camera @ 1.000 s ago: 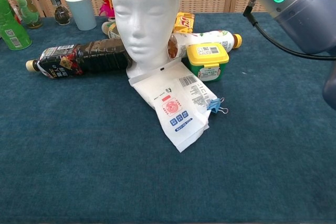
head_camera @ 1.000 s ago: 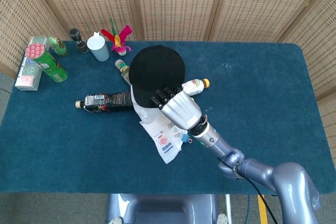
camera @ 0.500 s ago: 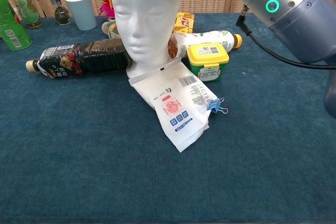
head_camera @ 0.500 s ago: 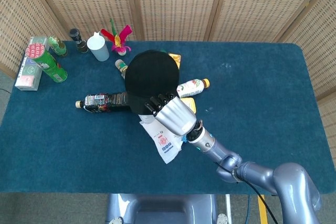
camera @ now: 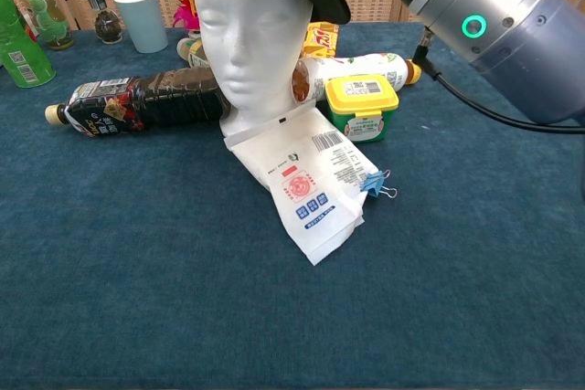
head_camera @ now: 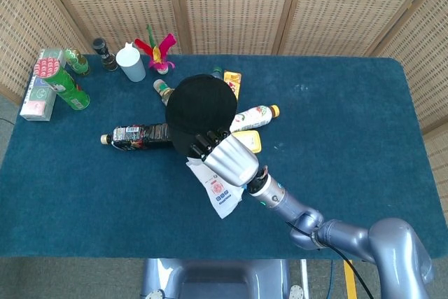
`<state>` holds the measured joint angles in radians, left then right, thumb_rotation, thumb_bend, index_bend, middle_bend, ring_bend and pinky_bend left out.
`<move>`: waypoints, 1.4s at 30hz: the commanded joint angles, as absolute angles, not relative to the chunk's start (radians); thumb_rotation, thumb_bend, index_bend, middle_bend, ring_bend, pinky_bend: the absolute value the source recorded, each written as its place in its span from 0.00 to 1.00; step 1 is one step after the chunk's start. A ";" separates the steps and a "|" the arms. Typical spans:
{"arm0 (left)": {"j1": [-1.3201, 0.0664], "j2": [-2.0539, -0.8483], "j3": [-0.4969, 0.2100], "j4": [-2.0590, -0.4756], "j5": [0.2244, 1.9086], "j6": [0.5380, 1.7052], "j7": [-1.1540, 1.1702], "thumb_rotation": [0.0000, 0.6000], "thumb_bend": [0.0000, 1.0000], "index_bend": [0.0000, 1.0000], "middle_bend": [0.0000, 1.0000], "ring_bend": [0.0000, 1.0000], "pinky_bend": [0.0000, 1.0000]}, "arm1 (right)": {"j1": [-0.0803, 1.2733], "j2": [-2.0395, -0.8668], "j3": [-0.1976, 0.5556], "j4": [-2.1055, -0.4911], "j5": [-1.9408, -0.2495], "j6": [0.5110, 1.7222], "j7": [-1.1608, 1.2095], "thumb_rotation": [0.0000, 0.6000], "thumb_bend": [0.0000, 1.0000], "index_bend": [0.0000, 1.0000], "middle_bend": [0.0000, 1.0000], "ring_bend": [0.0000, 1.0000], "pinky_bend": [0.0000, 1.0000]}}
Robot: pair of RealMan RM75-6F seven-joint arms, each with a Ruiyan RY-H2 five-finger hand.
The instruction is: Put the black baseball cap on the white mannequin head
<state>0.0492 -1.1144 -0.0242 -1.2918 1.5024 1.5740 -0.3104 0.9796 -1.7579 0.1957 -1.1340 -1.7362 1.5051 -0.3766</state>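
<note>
The black baseball cap (head_camera: 201, 110) sits on top of the white mannequin head (camera: 253, 34), which stands upright on the bench (head_camera: 336, 117) and faces the robot. In the chest view the cap's dark edge runs across the top of the forehead. From above the cap reads as a near-round dark dome; I cannot tell which way its brim points. The right hand (head_camera: 224, 155) holds the cap at its near edge, fingers (head_camera: 208, 139) curled onto the fabric. The left hand shows in neither view. The bench is covered in dark blue cloth, with woven cane screens behind it. Around the mannequin's base lie a dark drink bottle (camera: 142, 102), a white printed packet (camera: 306, 184) and a yellow-lidded tub (camera: 363, 105)
</note>
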 commanded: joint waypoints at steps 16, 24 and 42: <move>0.045 -1.116 -0.025 -1.300 1.503 1.570 -0.303 1.00 0.28 0.63 0.49 0.37 0.35 | 0.953 -1.712 0.172 -1.212 -1.804 1.504 -0.402 1.00 0.28 0.44 0.52 0.65 0.81; 0.045 -1.113 -0.024 -1.310 1.504 1.570 -0.293 1.00 0.28 0.63 0.49 0.37 0.35 | 0.924 -1.673 0.167 -1.250 -1.815 1.513 -0.399 1.00 0.27 0.27 0.43 0.58 0.75; 0.045 -1.108 -0.027 -1.323 1.495 1.567 -0.281 1.00 0.28 0.63 0.49 0.37 0.35 | 0.784 -1.530 0.087 -1.392 -1.879 1.564 -0.435 1.00 0.26 0.18 0.40 0.57 0.73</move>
<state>0.0454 -1.1079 -0.0267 -1.3228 1.4945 1.5665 -0.2816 0.7978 -1.5426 0.0945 -1.3831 -1.8798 1.5599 -0.4315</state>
